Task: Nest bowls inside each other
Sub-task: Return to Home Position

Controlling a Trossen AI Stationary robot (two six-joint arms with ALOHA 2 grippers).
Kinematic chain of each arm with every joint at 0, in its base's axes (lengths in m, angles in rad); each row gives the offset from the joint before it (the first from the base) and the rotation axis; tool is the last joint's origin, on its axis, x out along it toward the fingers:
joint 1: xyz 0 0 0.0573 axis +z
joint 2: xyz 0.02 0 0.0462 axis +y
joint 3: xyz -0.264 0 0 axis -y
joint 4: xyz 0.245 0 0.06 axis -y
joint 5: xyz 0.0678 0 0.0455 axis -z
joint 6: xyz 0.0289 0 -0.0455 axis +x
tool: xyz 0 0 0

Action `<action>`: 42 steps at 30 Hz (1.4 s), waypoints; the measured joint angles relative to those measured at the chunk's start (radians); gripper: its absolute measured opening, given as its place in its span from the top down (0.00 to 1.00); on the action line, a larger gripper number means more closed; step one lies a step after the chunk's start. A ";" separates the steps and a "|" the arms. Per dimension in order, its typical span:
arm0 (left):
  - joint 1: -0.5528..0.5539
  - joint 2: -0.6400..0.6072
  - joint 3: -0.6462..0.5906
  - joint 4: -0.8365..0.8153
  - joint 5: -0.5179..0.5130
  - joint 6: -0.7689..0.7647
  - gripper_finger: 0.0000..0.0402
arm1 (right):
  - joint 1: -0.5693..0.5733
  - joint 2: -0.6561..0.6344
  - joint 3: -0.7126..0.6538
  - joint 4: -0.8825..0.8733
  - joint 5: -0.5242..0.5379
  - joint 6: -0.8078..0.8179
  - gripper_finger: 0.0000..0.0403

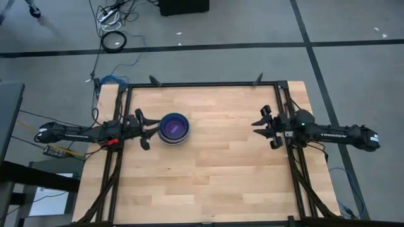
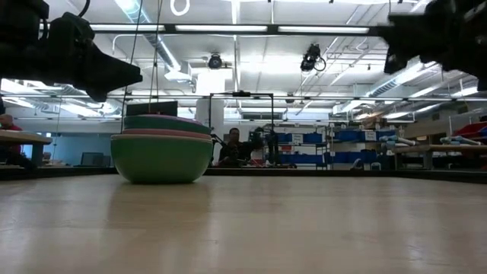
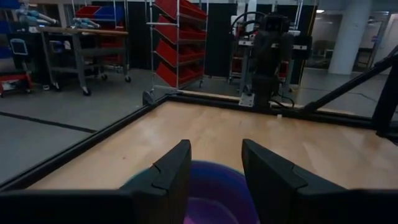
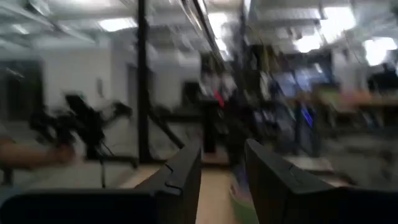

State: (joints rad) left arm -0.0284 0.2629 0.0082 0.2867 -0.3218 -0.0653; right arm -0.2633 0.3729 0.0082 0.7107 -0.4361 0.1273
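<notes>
The left arm extends level from the left side. The left tool [image 1: 149, 129] is raised, its fingers [image 3: 168, 180] spread apart, holding nothing. The right arm mirrors it. The right tool [image 1: 264, 128] is raised, fingers parted, empty.

Can make out only thin pink and teal rims [image 2: 163, 131] above the sage green bowl [image 2: 161, 158] — the rest nested out of sight. See just a slice of purple bowl [image 3: 217, 186] between the fingers [image 3: 171, 177] of the left gripper [image 3: 214, 146]. Cannot read the room past the right gripper [image 4: 222, 155].
</notes>
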 joint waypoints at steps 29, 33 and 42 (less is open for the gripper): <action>0.000 0.002 0.000 -0.123 -0.051 -0.096 0.62 | 0.074 0.052 0.000 -0.347 0.131 -0.126 0.72; 0.000 0.002 0.000 -0.123 -0.051 -0.096 0.62 | 0.074 0.052 -0.001 -0.347 0.131 -0.127 0.72; 0.000 0.002 0.000 -0.123 -0.051 -0.096 0.62 | 0.074 0.052 -0.001 -0.347 0.132 -0.128 0.72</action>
State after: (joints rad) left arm -0.0280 0.2646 0.0078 0.1638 -0.3729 -0.1616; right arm -0.1898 0.4252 0.0074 0.3641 -0.3042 -0.0003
